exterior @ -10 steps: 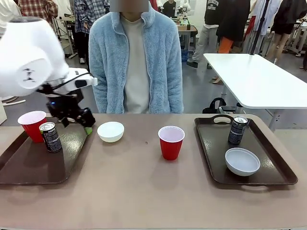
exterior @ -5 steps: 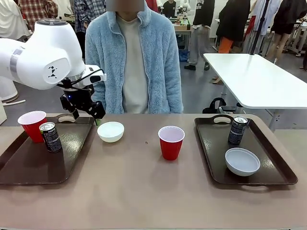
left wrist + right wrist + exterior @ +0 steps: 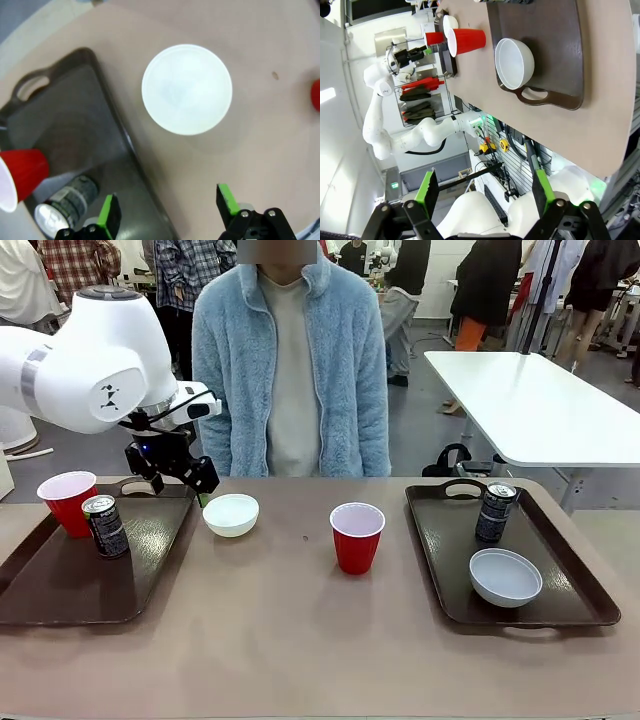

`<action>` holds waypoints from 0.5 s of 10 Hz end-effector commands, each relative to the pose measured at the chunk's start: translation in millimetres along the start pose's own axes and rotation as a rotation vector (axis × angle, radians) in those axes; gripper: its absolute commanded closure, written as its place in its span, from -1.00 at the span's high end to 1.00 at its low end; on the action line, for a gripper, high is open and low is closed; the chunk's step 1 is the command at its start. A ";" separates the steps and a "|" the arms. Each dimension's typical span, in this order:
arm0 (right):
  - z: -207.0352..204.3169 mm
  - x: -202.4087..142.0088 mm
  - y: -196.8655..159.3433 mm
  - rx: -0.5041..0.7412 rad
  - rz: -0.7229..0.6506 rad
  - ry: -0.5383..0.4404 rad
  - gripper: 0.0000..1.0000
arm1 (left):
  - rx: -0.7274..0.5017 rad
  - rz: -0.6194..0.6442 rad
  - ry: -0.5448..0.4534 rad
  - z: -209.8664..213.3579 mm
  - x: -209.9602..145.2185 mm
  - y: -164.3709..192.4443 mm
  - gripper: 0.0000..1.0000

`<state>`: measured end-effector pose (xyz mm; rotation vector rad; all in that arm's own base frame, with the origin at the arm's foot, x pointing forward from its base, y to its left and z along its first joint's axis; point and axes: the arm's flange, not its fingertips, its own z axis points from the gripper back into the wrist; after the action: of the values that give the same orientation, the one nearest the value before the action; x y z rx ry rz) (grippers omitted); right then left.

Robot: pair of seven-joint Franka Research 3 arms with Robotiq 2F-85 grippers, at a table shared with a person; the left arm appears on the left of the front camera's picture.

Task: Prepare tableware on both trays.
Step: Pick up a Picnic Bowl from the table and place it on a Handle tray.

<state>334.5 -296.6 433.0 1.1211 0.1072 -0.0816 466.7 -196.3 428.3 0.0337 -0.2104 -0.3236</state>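
Observation:
My left gripper (image 3: 190,485) hangs open and empty over the far right corner of the left tray (image 3: 60,590), just left of a white bowl (image 3: 231,514) on the bare table. In the left wrist view that bowl (image 3: 187,89) lies ahead of the gripper (image 3: 167,212), beside the tray's rim (image 3: 125,145). A red cup (image 3: 68,502) and a black can (image 3: 105,526) stand on the left tray. Mid-table stands another red cup (image 3: 357,537). The right tray (image 3: 560,610) holds a can (image 3: 496,511) and a bowl (image 3: 505,576). My right gripper (image 3: 485,192) is open, back from the table's near edge.
A person in a light blue fleece (image 3: 290,370) stands at the far edge, hands out of sight. A white table (image 3: 540,410) stands behind on the right. Bare tabletop (image 3: 300,640) stretches between the trays.
My left gripper has shifted right over the left tray toward the white bowl; in the last half second it barely moved. The tableware stays put.

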 end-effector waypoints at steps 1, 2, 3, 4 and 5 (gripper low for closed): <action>-1.8 -2.2 2.7 0.001 -0.012 -0.002 0.95 | -0.038 0.086 0.011 -27.7 21.0 3.2 1.00; -1.8 -2.2 2.7 0.001 -0.012 -0.002 0.95 | -0.055 0.110 0.011 -42.7 27.3 6.6 1.00; -1.8 -2.2 2.7 0.001 -0.012 -0.002 0.95 | -0.110 0.127 -0.005 -57.8 34.1 6.2 1.00; -1.8 -2.2 2.7 0.001 -0.012 -0.002 0.95 | -0.125 0.144 -0.043 -64.7 43.2 5.2 1.00; -1.8 -2.2 2.7 0.001 -0.012 -0.002 0.95 | -0.100 0.147 -0.070 -70.8 51.6 2.5 1.00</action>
<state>334.5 -296.7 433.1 1.1212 0.1071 -0.0816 522.2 -201.0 367.7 -0.0874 -0.2172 -0.2186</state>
